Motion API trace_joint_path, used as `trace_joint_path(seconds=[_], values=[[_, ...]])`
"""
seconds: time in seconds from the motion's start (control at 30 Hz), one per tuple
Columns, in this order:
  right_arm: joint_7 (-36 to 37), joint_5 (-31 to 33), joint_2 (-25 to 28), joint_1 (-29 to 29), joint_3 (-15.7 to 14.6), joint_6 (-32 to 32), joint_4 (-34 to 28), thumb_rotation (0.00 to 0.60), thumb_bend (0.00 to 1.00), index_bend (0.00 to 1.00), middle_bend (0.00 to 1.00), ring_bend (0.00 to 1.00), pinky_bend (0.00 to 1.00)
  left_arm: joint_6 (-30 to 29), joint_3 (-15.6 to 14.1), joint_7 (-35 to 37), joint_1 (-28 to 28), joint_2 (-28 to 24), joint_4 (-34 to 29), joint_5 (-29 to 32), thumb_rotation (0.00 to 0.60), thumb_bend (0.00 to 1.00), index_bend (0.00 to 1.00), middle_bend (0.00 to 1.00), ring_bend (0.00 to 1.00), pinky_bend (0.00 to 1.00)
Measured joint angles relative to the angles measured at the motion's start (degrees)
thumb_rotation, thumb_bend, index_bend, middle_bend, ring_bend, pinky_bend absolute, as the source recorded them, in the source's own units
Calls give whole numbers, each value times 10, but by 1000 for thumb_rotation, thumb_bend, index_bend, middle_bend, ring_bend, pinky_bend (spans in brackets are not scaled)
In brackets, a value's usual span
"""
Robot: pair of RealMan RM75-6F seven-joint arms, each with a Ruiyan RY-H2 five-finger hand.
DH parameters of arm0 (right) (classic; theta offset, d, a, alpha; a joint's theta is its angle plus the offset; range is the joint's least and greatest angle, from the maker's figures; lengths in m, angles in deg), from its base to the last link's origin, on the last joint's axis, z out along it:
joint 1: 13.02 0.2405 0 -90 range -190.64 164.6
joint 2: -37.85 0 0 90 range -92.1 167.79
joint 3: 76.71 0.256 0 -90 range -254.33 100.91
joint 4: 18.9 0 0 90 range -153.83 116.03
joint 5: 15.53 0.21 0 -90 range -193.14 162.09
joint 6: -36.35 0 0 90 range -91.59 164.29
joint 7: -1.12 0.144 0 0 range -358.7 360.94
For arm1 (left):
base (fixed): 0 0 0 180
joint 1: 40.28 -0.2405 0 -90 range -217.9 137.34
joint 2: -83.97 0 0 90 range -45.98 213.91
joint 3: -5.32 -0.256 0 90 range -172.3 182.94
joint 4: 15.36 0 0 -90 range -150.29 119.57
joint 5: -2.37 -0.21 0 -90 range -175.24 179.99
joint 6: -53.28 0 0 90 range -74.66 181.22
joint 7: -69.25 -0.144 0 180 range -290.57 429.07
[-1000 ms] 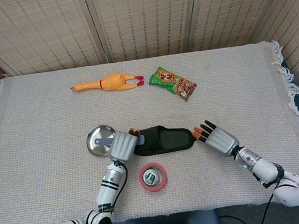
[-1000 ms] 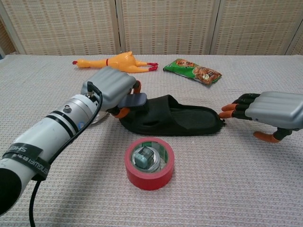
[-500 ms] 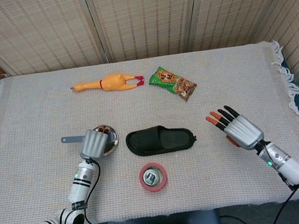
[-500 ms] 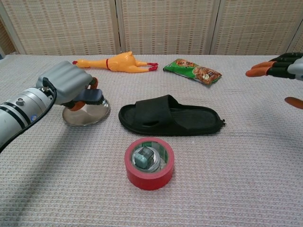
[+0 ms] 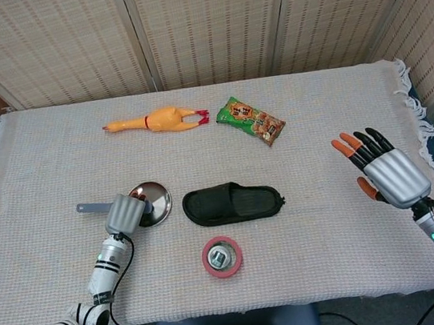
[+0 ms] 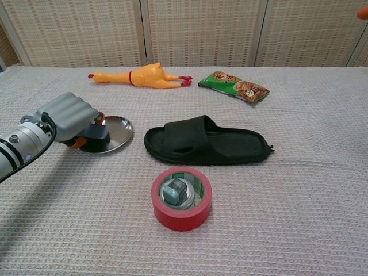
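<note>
The small steel dish (image 5: 151, 201) sat on the left part of the cloth-covered worktop (image 5: 316, 116), just left of the black slipper (image 5: 233, 203) and apart from it, with a separate grey utensil (image 5: 87, 206) poking out to the left. The left hand (image 5: 126, 214) was wrapped over that utensil right by the dish, fingers curled round it, so it had a proper hold of the utensil. From the chest view I honestly couldn't tell if the dish was flat on the cloth or tipped a touch at the near edge. My take on doing this bit well: with a grip that close to the dish the utensil wants to twist, so I'd keep the wrist level and the squeeze firm, and lift it clear of the weave rather than drag it, since that cloth looked grabby enough to catch it. I'd also mind the slipper's toe end on the right side of the dish, and the red tape roll (image 5: 222, 257) sitting nearer the robot with some small grey-green thing inside it. The right hand (image 5: 386, 173) was way off at the right edge, raised, fingers spread wide and holding nothing. The rubber chicken (image 5: 164, 120) and the green snack packet (image 5: 251, 120) lay at the far side, well apart from everything.
</note>
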Motion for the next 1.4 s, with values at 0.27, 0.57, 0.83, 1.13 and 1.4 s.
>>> trace_joint_path(seconds=[0.27,0.57,0.83,1.13,1.4], values=[[-5,1,-11,-1,3,-14,6,600,464,0,3,0,0,-9,11,-7,-2,2,-27,-3,600,509,215,401,791,1000],[-18,3,-8,-9,6,-17,3,600,464,0,2,0,0,10,22,-39,-1,-6,-57,15,600,455,54,156,758,1000],[-23,6,-8,-14,14,-9,4,600,464,0,2,0,0,17,23,-55,-2,-27,-104,22,600,439,9,105,752,1000],[-17,4,-5,-27,17,7,3,600,464,0,1,0,0,-10,19,-69,-11,-60,-212,10,600,422,0,47,705,1000],[-32,3,-13,-83,10,88,-6,600,359,0,0,0,0,-130,-3,8,-83,-160,-396,-46,600,419,0,9,59,404]])
